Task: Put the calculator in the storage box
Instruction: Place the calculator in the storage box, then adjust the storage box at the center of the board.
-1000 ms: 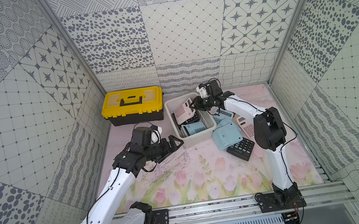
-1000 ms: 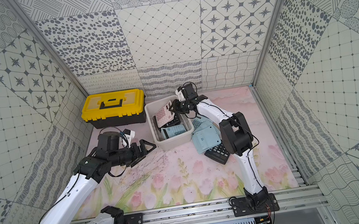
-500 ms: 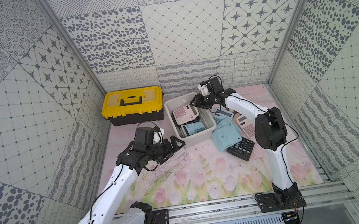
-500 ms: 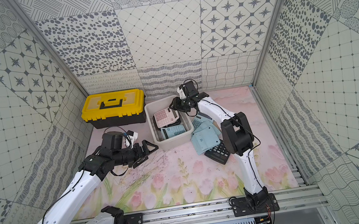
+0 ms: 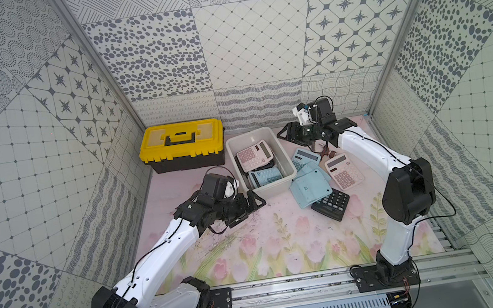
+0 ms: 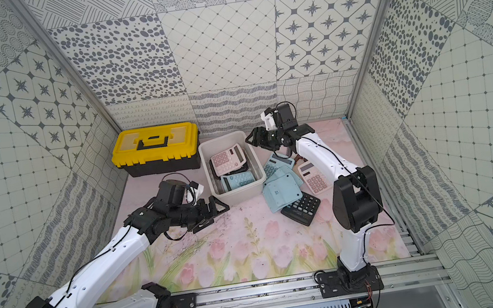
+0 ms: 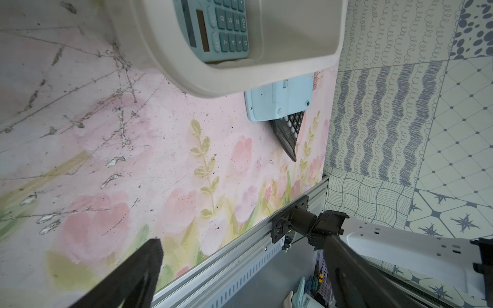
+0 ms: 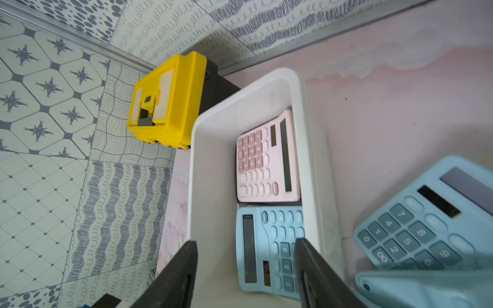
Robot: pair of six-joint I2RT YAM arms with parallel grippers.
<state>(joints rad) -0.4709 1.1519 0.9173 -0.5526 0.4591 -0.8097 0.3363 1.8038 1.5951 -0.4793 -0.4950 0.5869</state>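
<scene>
Pink calculator point(image 5: 253, 155) lies inside the box point(image 5: 271, 187), just ahead of the right gripper point(image 5: 284, 136), whose jaws stand apart, empty (a blue calculator point(image 5: 265, 177) lies there too). Left gripper point(image 5: 255, 208) is spread wide, empty, with the box just ahead. Loose calculators point(image 5: 310, 190) beside the right gripper remain outside.

White arms point(image 5: 166, 249) with black joints and thin black cables carry a black left gripper point(image 5: 255, 209) and right gripper point(image 5: 287, 138), on black plates bolted to the rail point(image 5: 292, 290).

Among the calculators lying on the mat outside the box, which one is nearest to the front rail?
The black calculator, the only black one on the mat. A light-blue calculator lies partly over its far edge.
</scene>
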